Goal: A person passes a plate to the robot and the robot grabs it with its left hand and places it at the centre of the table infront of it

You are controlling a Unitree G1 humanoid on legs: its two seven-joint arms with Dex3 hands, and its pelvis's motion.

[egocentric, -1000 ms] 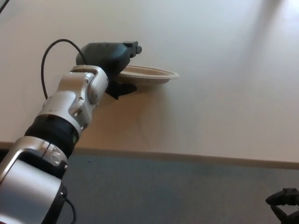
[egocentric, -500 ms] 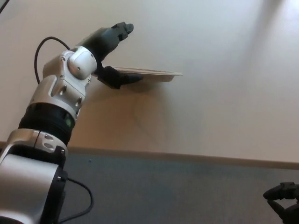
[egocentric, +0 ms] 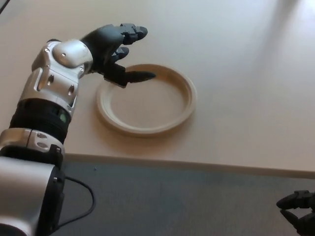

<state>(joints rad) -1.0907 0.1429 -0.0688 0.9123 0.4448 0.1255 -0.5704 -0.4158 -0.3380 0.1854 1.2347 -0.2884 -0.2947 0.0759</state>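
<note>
Head view — round beige plate (egocentric: 147, 123) flat on smooth tan table (egocentric: 236, 73), glossy black left hand (egocentric: 114, 49) spread wide above its rim.

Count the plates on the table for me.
1: a round beige paper plate lies flat on the light table, beside the open left hand. None seems hidden.

**Plate released flat onto the table**

A second ago the left hand (egocentric: 115, 51) gripped the plate (egocentric: 146, 99) by its near-left rim, edge-on to the camera. Now the plate lies flat on the table (egocentric: 246, 73), its full ring showing, and the hand's fingers have spread apart above that rim.
</note>
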